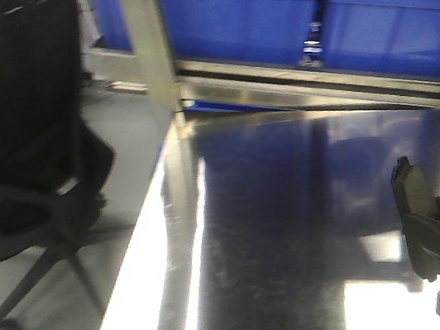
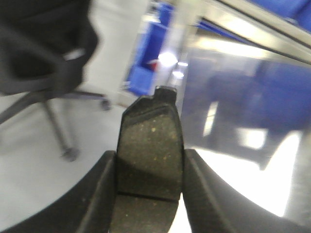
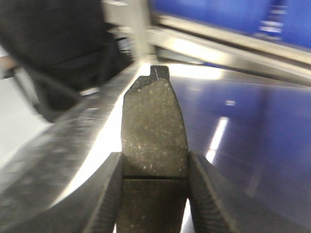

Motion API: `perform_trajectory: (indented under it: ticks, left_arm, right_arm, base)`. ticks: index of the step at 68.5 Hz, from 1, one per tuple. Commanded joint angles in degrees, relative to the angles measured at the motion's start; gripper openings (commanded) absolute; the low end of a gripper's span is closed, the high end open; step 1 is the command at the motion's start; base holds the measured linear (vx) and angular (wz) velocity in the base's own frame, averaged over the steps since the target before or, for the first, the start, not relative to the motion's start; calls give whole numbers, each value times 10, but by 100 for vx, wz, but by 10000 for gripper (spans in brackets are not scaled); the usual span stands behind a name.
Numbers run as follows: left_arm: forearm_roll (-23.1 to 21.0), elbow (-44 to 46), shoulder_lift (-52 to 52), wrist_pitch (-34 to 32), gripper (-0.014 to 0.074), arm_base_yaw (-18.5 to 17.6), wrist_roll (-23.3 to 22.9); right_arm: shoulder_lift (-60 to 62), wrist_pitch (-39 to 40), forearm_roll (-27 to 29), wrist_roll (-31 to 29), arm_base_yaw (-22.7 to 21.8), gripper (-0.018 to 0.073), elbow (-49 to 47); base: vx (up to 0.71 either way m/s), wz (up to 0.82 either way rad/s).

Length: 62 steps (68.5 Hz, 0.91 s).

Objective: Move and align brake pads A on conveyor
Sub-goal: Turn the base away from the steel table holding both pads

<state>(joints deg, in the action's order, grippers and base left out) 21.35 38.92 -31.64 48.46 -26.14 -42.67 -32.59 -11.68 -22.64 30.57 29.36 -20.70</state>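
Observation:
Each gripper holds one dark grey brake pad. In the left wrist view my left gripper (image 2: 149, 153) is shut on a pad (image 2: 150, 126) that sticks out past the fingers. It hangs over the left edge of a shiny steel table (image 2: 243, 121) and the floor. In the right wrist view my right gripper (image 3: 154, 155) is shut on a second pad (image 3: 153, 116), groove level with the fingertips, above the steel table (image 3: 243, 145). The front view shows the right gripper (image 1: 423, 229) at lower right, its pad (image 1: 412, 189) upright. The conveyor is out of view.
A black office chair (image 1: 27, 162) stands on the grey floor left of the steel table (image 1: 281, 231). Blue bins (image 1: 246, 10) sit on a tilted metal rack (image 1: 316, 87) behind the table. A metal post (image 1: 149, 42) rises at the table's far left corner.

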Motion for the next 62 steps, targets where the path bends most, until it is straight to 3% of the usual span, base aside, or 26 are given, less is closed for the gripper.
perform_trajectory:
  ticks: [1,62]
  left_arm:
    - [17,15,-1,-41,31,-5,1]
    - [17,15,-1,-41,31,-5,1]
  right_arm:
    - [1,47,-10,-3,-2,123,-18]
    - [1,48,-10,-3,-2,123,-18]
  base:
    - [-11,70]
    - [-6,71]
